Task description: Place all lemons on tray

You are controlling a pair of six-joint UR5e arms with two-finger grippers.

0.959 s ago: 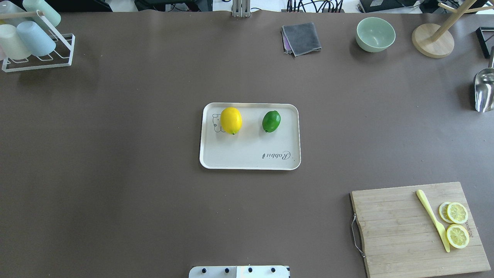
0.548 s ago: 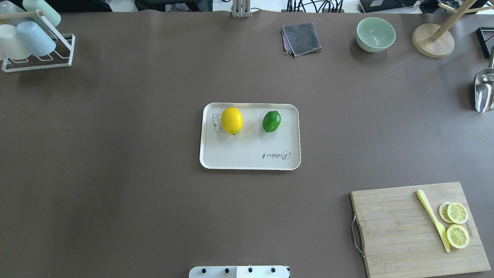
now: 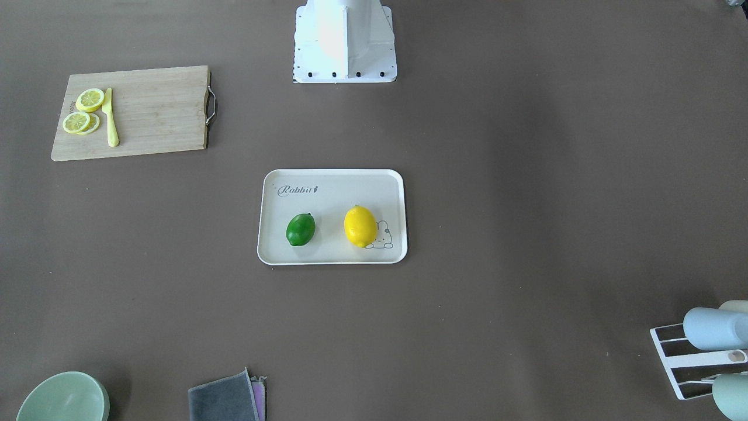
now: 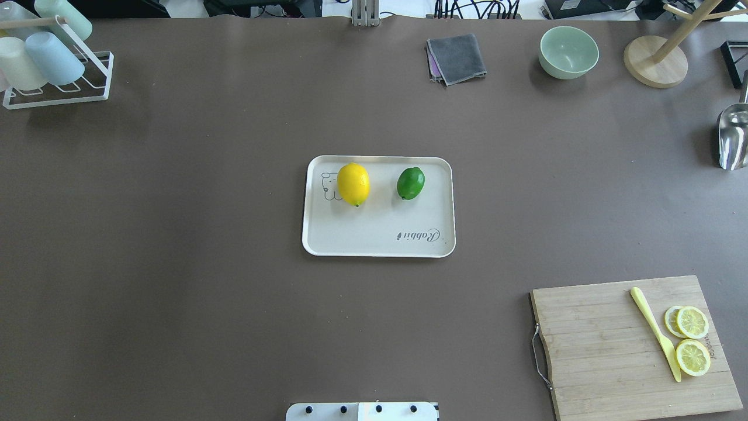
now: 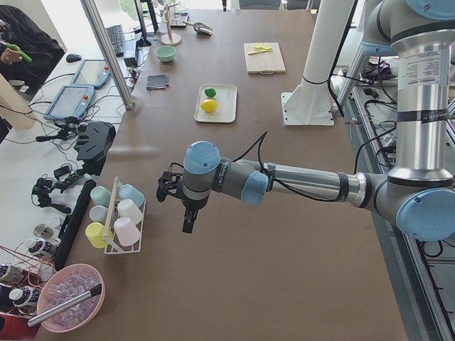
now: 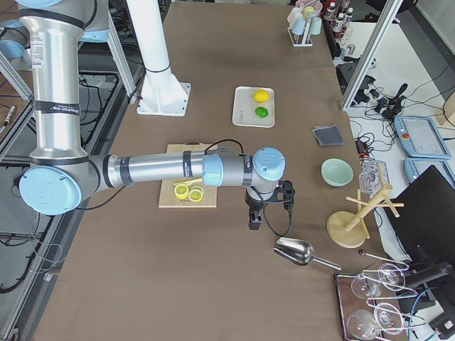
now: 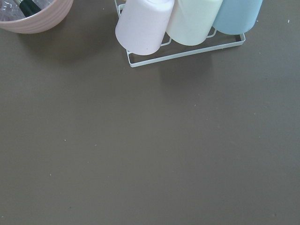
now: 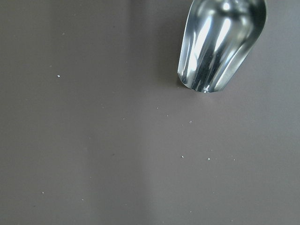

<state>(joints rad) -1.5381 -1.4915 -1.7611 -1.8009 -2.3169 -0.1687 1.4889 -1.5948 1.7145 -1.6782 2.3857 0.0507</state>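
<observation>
Lemons [image 4: 353,184] both on tray [image 4: 374,231], mid-table.

Left arm [image 5: 298,183] stretched level over the left end, left gripper [image 5: 188,224] pointing down near cup rack [image 5: 117,220]. Right arm [image 6: 156,169] likewise at the right end, right gripper [image 6: 254,220] pointing down near metal scoop [image 6: 295,251]. Finger spacing: cannot tell, either side.

Yellow lemon [image 4: 353,184] and green lemon [image 4: 411,183] side by side, apart, in tray's far half. Long axes near-to-far, nubs toward robot.
</observation>
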